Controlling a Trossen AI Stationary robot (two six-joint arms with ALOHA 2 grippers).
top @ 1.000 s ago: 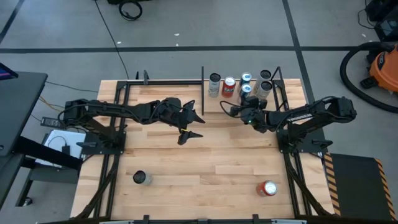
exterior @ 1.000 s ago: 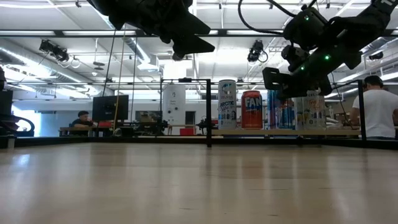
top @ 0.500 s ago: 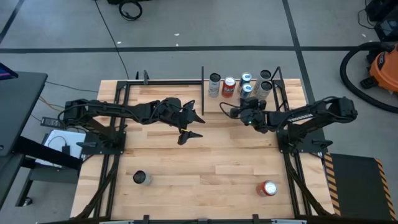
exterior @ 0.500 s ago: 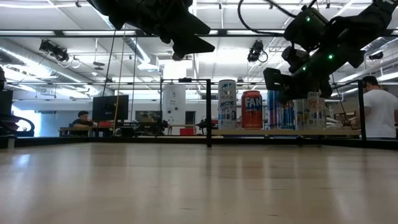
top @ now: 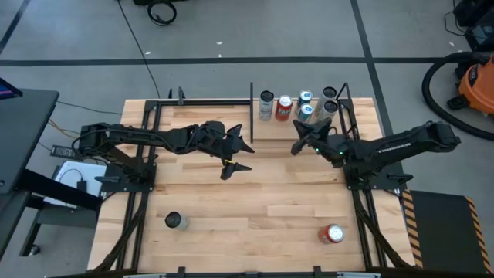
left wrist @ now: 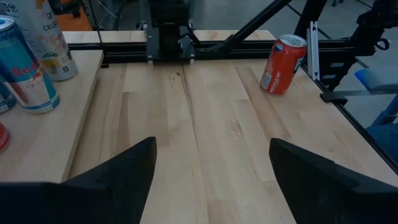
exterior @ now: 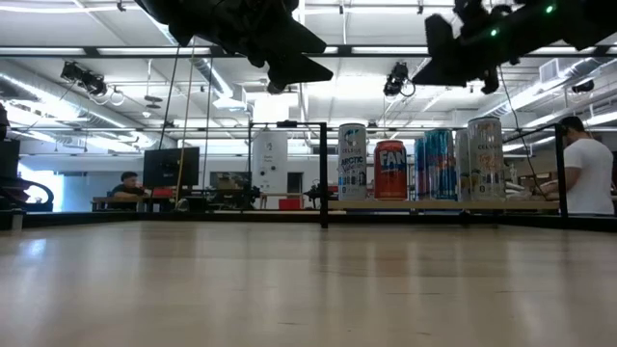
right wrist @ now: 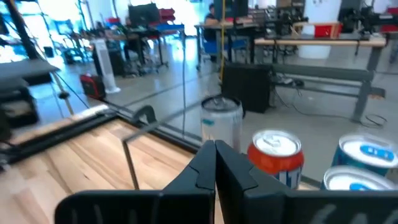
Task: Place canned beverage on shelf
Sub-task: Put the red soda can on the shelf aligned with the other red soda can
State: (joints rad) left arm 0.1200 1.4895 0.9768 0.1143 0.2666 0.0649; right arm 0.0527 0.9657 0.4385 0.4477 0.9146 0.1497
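Wooden shelf point(top: 297, 127) already holds six cans. Right gripper point(top: 297, 144), pinched shut and empty, hangs just beside it. Left gripper point(top: 241, 157) waits wide open. Well away from the shelf stand a red can point(top: 333, 234) and, probably, a grey can point(top: 175, 222).

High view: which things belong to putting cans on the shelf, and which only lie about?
Job: shelf; cans standing on it; loose silver can; loose red can; right gripper, shut, near the shelf; left gripper, open, mid-table.
Lying about: vacuum cleaner; floor cable.
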